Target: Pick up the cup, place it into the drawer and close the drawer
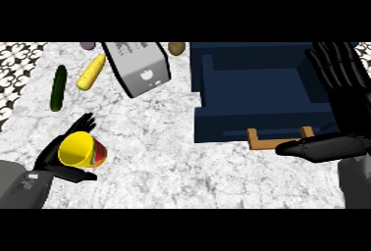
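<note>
The yellow cup, with red and green on its side, lies tilted in my left hand at the lower left, its mouth facing up and left. Black fingers and thumb are spread apart on either side of it, so the hand is still open round the cup. The dark blue drawer stands open at the upper right, its inside bare. Its wooden handle juts from the front wall. My right hand is open at the right edge, fingers pointing up beside the drawer's right wall, thumb lying just right of the handle.
On the marble counter lie a green cucumber, a yellow corn cob and a tilted silver box. A brown potato and a small greyish lump sit at the far edge. Patterned floor shows at left.
</note>
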